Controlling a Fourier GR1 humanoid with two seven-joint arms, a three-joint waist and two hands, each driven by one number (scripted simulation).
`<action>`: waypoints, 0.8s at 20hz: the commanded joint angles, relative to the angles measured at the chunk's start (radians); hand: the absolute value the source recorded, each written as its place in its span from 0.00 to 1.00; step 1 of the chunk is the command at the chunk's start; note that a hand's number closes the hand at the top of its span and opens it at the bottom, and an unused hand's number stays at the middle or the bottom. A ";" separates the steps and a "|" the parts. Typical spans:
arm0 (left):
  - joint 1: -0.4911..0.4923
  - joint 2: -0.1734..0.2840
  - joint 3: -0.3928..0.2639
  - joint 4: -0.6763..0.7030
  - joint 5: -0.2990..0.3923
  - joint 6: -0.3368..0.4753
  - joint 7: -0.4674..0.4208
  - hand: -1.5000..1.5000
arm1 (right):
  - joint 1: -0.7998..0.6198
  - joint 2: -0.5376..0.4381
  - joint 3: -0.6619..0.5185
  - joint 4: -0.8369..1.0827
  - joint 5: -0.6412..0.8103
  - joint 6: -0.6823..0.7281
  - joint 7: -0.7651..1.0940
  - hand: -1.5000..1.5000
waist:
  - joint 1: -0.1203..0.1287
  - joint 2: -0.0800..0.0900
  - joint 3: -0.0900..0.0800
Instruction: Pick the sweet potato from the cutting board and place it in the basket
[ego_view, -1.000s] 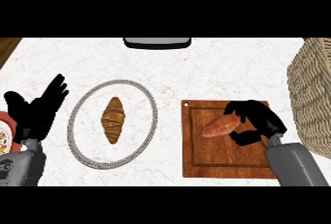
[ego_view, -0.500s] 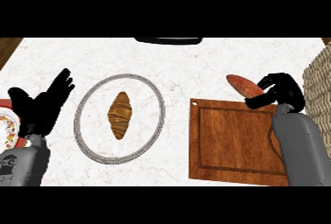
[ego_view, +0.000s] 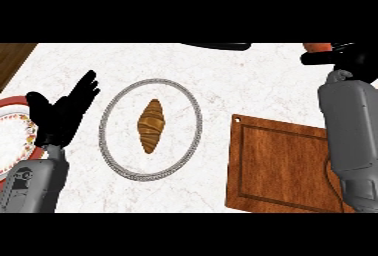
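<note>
The orange sweet potato (ego_view: 318, 47) shows only as a small piece at the top right edge of the head view, with my right hand (ego_view: 351, 58) curled round it and hiding most of it. Below that hand, at the lower right, lies the wooden cutting board (ego_view: 284, 165) with nothing on it. The basket is out of view. My left hand (ego_view: 65, 111) rests open at the left, fingers up, beside the plate's left rim.
A grey-rimmed plate (ego_view: 114, 110) with a croissant (ego_view: 150, 125) on it sits left of the board. A red patterned plate (ego_view: 13, 131) pokes in at the left edge. A dark object (ego_view: 220, 46) lies at the counter's far edge.
My right hand has lifted the sweet potato off the cutting board and carried it up and to the right, to the view's edge. The view has shifted; the basket no longer shows.
</note>
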 joint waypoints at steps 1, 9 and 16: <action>-0.023 -0.012 -0.011 0.016 0.000 0.000 0.013 0.50 | -0.129 -0.055 -0.002 0.075 0.175 -0.168 0.120 1.00 | 0.019 0.005 -0.003; -0.047 -0.021 -0.028 0.025 -0.014 0.004 0.016 0.50 | -0.314 -0.119 -0.041 0.249 0.461 -0.179 0.312 1.00 | 0.019 -0.003 -0.004; -0.041 -0.021 -0.019 0.048 -0.015 0.008 0.006 0.50 | -0.434 -0.205 -0.102 0.371 0.626 -0.131 0.395 1.00 | 0.005 0.001 -0.002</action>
